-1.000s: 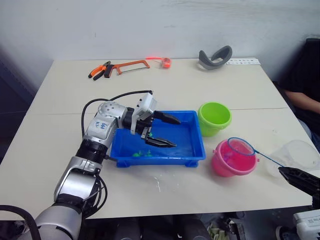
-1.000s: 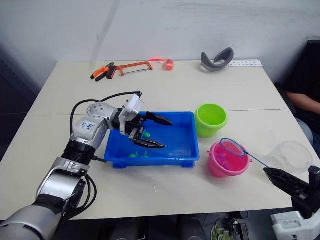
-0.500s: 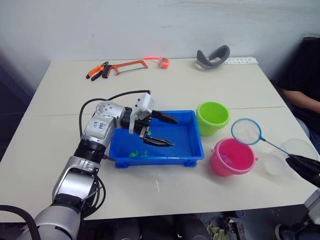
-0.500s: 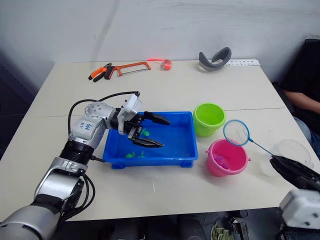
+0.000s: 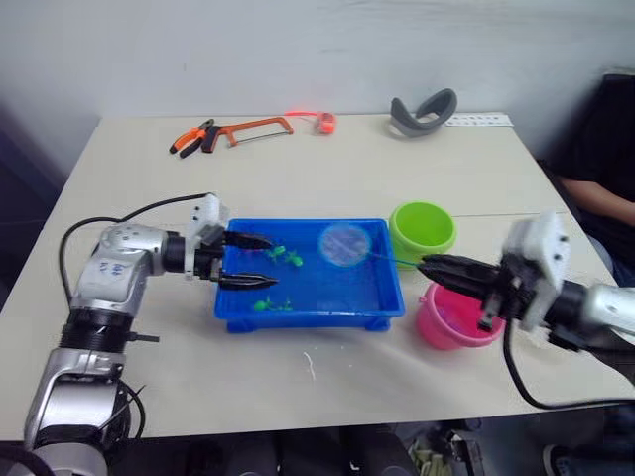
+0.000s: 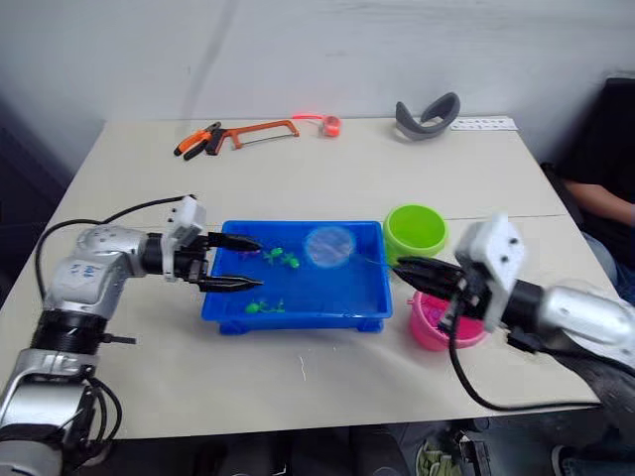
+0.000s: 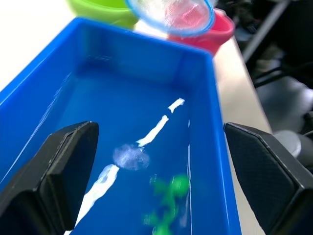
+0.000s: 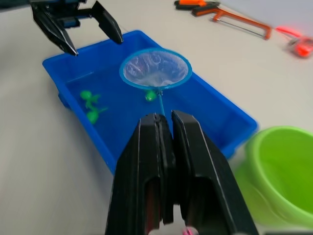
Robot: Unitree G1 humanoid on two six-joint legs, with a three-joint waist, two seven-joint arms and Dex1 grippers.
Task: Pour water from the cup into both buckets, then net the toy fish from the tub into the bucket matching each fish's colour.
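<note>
The blue tub (image 5: 310,317) holds water and several green toy fish (image 5: 282,255). My left gripper (image 5: 270,262) is open, its fingers reaching over the tub's left end. My right gripper (image 5: 435,268) is shut on the net's thin handle. The light blue hoop of the net (image 5: 344,243) hovers over the tub's right half, near a green fish (image 8: 150,95). The green bucket (image 5: 423,231) stands right of the tub. The pink bucket (image 5: 448,318) sits in front of it, partly behind my right gripper. The cup is hidden.
An orange hacksaw (image 5: 254,129), pliers (image 5: 192,140) and a small red item (image 5: 325,122) lie at the table's far side. A grey curved band (image 5: 425,111) lies far right. A person (image 5: 597,159) sits beyond the right edge.
My right arm has swung left, carrying the net from above the pink bucket to over the tub. My left gripper has drawn back to the tub's left end, still open.
</note>
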